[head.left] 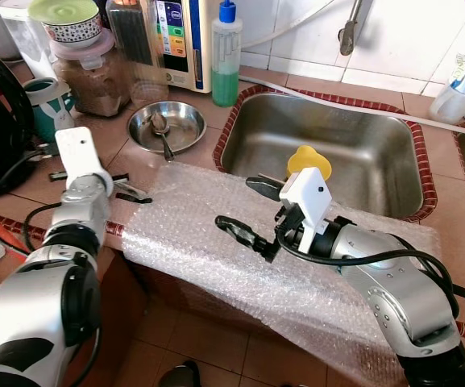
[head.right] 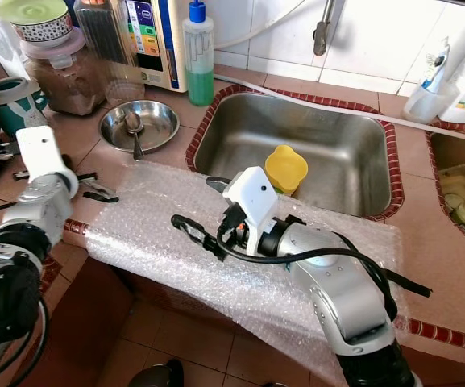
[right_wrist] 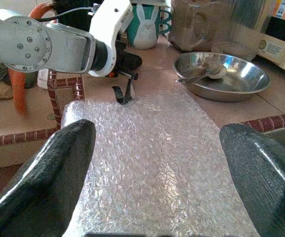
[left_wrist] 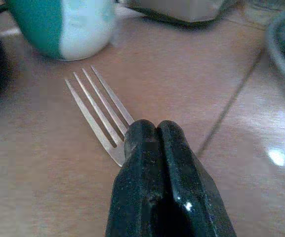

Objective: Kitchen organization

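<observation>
Overall, organization stood at an early stage. At the left, the left hand (left_wrist: 157, 143) was clamped shut on a silver metal fork (left_wrist: 100, 106), holding it low over the terracotta-tiled desk (head.left: 119, 137) near a teal and white mug (head.left: 48, 101). A round steel bowl (head.left: 168, 125) with a spoon in it sat further along, uncollected. Over the sheet of clear bubble wrap (head.left: 208, 258) the right hand (head.left: 252, 211) hung wide open and empty. A yellow plastic cup (head.left: 309, 161) remained in the stainless steel sink (head.left: 353, 145).
</observation>
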Controlling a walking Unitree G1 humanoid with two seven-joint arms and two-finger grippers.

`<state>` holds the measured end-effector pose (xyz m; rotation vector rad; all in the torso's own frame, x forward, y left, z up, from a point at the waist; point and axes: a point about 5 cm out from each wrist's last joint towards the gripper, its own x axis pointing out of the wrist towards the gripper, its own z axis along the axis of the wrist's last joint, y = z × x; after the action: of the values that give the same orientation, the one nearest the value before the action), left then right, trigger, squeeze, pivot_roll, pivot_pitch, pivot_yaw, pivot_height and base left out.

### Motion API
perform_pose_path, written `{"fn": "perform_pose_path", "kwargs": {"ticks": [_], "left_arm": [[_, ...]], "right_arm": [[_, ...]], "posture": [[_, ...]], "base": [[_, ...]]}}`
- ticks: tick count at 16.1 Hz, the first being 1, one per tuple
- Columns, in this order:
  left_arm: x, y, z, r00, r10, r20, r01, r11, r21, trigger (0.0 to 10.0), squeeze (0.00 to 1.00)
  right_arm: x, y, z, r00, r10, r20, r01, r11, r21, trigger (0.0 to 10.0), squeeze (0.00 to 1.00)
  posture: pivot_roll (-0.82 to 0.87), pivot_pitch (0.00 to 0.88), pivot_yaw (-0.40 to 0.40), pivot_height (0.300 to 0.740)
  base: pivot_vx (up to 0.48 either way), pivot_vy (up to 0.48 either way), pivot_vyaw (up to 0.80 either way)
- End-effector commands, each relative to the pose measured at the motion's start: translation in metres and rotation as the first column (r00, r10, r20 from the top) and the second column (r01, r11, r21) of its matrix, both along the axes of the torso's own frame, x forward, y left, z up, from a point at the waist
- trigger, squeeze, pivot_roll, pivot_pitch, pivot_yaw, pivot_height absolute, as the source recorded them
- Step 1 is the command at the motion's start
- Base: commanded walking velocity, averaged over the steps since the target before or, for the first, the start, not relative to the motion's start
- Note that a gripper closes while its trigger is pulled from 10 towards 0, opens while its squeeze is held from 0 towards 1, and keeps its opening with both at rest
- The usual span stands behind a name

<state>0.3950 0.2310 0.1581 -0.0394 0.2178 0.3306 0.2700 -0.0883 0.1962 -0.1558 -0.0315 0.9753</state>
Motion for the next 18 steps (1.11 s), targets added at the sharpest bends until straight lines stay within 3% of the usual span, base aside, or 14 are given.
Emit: {"fn": "perform_pose_path", "kwargs": {"ticks": [1,3,5,6,8,11,14,15,16,17,18], "left_arm": [[-0.001,-0.017,-0.013,0.997,-0.055,-0.044,0.054,0.998,-0.028,0.0,0.0],[0.0,-0.03,-0.016,0.995,-0.09,-0.039,0.089,0.995,-0.035,0.0,0.0],[0.005,-0.036,-0.003,0.995,-0.09,0.035,0.09,0.996,0.006,0.0,0.0],[0.008,-0.036,0.012,0.992,-0.082,0.101,0.075,0.995,0.067,0.0,0.0],[0.011,-0.035,0.03,0.98,-0.052,0.193,0.033,0.994,0.1,0.0,0.0],[0.009,-0.035,0.036,0.969,-0.007,0.249,-0.013,0.997,0.08,0.0,0.0],[0.005,-0.028,0.032,0.966,0.099,0.241,-0.123,0.989,0.085,0.0,0.0],[0.003,-0.031,0.027,0.968,0.124,0.217,-0.143,0.987,0.077,6.6,0.0],[0.0,-0.036,0.021,0.969,0.154,0.192,-0.17,0.983,0.071,8.9,0.0],[-0.004,-0.044,0.015,0.97,0.18,0.163,-0.186,0.982,0.021,10.0,1.0],[-0.006,-0.05,0.014,0.971,0.173,0.166,-0.177,0.984,0.009,10.0,1.0]], "right_arm": [[0.002,-0.001,0.004,1.0,-0.008,0.02,0.008,1.0,0.002,10.0,0.0],[0.002,-0.001,0.004,1.0,-0.009,0.021,0.009,1.0,0.001,10.0,0.0],[0.002,-0.001,0.004,1.0,-0.011,0.024,0.011,1.0,0.001,10.0,0.0],[0.002,-0.001,0.004,1.0,-0.012,0.024,0.012,1.0,0.001,10.0,0.0],[0.003,-0.001,0.003,1.0,-0.011,0.022,0.011,1.0,-0.001,10.0,0.0],[0.004,0.001,0.002,1.0,-0.007,0.023,0.007,1.0,0.0,10.0,0.0],[0.004,0.001,0.002,1.0,-0.002,0.023,0.002,1.0,-0.005,10.0,0.0],[0.004,0.0,0.002,1.0,-0.002,0.023,0.002,1.0,-0.008,10.0,0.0],[0.004,-0.001,0.002,1.0,0.0,0.023,0.001,1.0,-0.011,10.0,0.0],[0.005,-0.001,0.001,1.0,0.003,0.022,-0.003,1.0,-0.013,10.0,0.0],[0.005,0.0,0.001,1.0,0.007,0.022,-0.007,1.0,-0.013,10.0,0.0]], "posture": [[-0.05,0.149,0.019,0.74],[-0.05,0.148,0.018,0.74],[-0.05,0.148,0.017,0.74],[-0.05,0.15,0.017,0.74],[-0.04,0.148,0.015,0.74],[-0.04,0.146,0.01,0.74],[-0.04,0.143,0.007,0.74],[-0.03,0.142,0.003,0.74],[-0.03,0.142,0.002,0.74],[-0.02,0.141,-0.001,0.74],[-0.02,0.139,-0.003,0.74]], "base": [[0.0,0.0,0.0],[0.0,0.0,0.0],[0.0,0.0,0.0],[0.0,0.0,0.0],[0.0,0.0,0.0],[0.0,0.0,0.0],[0.0,0.0,0.0],[0.0,0.0,0.0],[0.0,0.0,0.0],[0.0,0.0,0.0],[0.0,0.0,0.0]]}}
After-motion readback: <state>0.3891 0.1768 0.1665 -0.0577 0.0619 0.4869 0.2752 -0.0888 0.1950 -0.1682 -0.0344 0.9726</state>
